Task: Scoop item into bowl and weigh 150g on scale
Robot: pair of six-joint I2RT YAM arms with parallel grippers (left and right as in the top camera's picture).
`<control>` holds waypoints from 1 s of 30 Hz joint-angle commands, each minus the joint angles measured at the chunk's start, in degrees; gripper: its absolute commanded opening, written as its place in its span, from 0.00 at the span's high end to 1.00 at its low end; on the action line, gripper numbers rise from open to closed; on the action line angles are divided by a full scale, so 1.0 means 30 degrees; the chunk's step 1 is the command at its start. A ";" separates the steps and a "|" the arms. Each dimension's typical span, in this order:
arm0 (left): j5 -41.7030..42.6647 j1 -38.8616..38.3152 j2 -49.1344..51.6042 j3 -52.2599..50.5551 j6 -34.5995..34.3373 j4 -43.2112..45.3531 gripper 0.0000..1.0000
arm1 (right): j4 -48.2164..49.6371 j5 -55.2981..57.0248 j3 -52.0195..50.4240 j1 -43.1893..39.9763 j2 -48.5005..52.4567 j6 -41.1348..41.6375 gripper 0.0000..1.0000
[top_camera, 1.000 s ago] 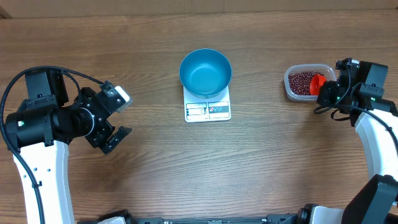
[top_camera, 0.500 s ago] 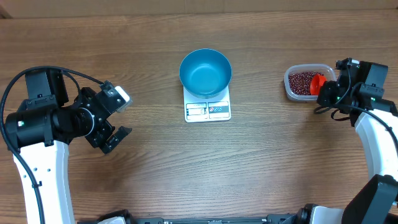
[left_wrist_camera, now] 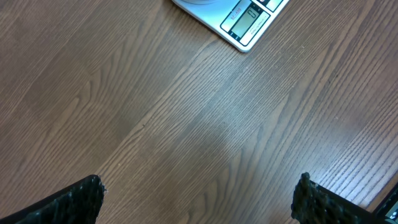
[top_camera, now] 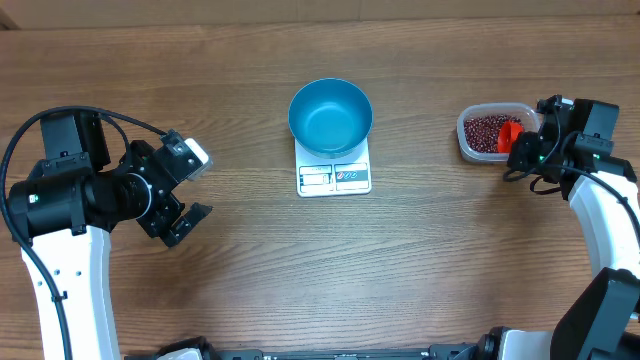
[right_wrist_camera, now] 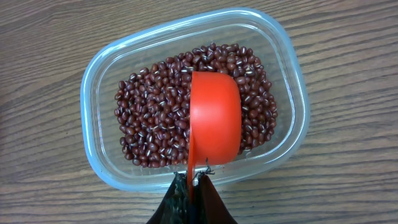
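Note:
The blue bowl (top_camera: 331, 116) stands on the white scale (top_camera: 334, 176) at the table's middle; the bowl looks empty. A corner of the scale (left_wrist_camera: 239, 17) with its display shows in the left wrist view. At the right, a clear tub (top_camera: 493, 131) holds the dark red beans (right_wrist_camera: 155, 118). My right gripper (right_wrist_camera: 193, 180) is shut on the thin handle of a red scoop (right_wrist_camera: 215, 117), whose cup lies tipped on its side over the beans in the tub (right_wrist_camera: 99, 162). My left gripper (top_camera: 190, 190) hangs open over bare wood at the left, nothing between its fingers (left_wrist_camera: 81, 199).
Wood-grain table (top_camera: 420, 260) all round. The left arm's black body (top_camera: 70, 190) sits at the left edge, the right arm's white link (top_camera: 605, 230) at the right edge.

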 commanded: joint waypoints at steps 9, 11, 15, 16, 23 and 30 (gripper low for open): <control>-0.0197 0.0000 0.0029 0.0044 0.0656 0.0007 0.01 | -0.0029 0.0335 0.0342 -0.0124 0.0321 0.0109 0.96; -0.0197 0.0000 0.0029 0.0044 0.0656 0.0007 0.00 | -0.0022 0.0342 0.0342 -0.0124 0.0328 0.0102 0.96; -0.0197 0.0000 0.0029 0.0044 0.0656 0.0000 0.00 | -0.0022 0.0437 0.0342 -0.0124 0.0321 0.0036 0.96; -0.0197 0.0000 0.0029 0.0044 0.0656 0.0000 0.00 | -0.0022 0.0568 0.0342 -0.0124 0.0321 0.0036 0.96; -0.0197 0.0000 0.0029 0.0044 0.0656 0.0007 0.00 | -0.0022 0.1545 0.0342 -0.0124 0.0321 -0.0299 0.96; -0.0197 0.0000 0.0029 0.0044 0.0656 0.0007 0.00 | 0.0102 0.1486 0.0364 -0.0124 0.0299 -0.0692 0.96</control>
